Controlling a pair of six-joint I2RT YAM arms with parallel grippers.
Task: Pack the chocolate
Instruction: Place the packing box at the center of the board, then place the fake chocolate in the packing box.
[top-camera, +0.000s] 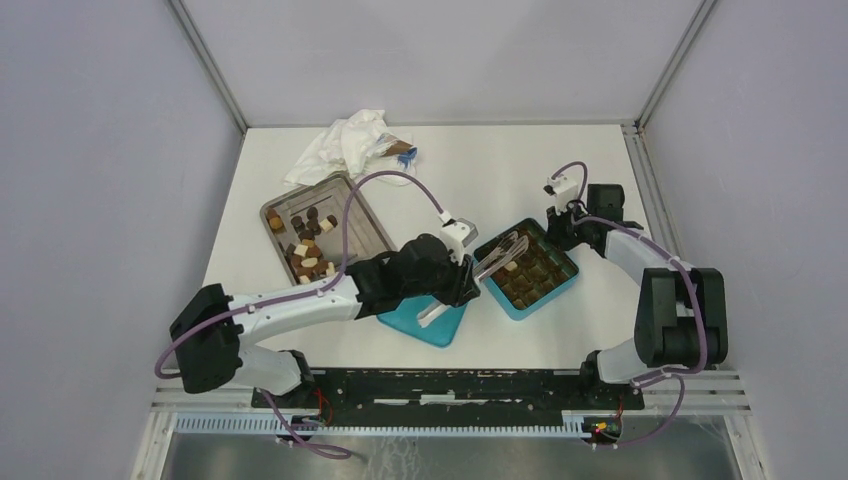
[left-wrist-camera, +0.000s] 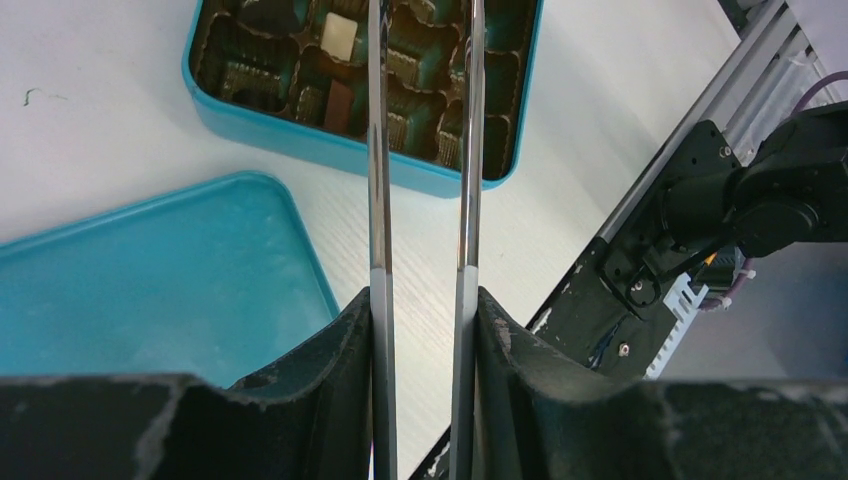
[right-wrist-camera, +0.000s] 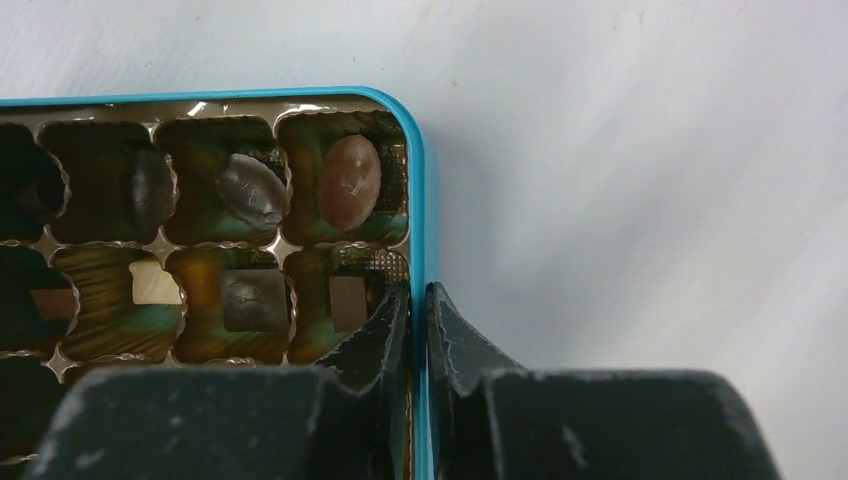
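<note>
Tweezers over the box: my left pincer is clenched on long steel tweezers. Their 2 thin, mirror-bright blades run side by side out over the teal box. The tips leave the wrist view, so I cannot tell whether they carry anything.

The box has glossy walls and rounded corners. It holds a crinkled gold-brown insert of scalloped cups. At least 5 chocolate pieces sit in those cups: a smooth mid-brown oval in the corner cup, a dark oval beside it, and a cream block, a dark square and a brown square in the next row.

My right pincer has scuffed matte-black fingers. They straddle the box wall near that corner, 1 inside and 1 outside, standing close on both sides. I cannot tell whether they press on it.

The flat teal lid lies just beside the box, with a strip of white table between them. More loose pieces lie in a shallow steel tray, well apart to the left. A crumpled white sheet lies behind the tray. White tabletop runs on beyond the box's right rim.
</note>
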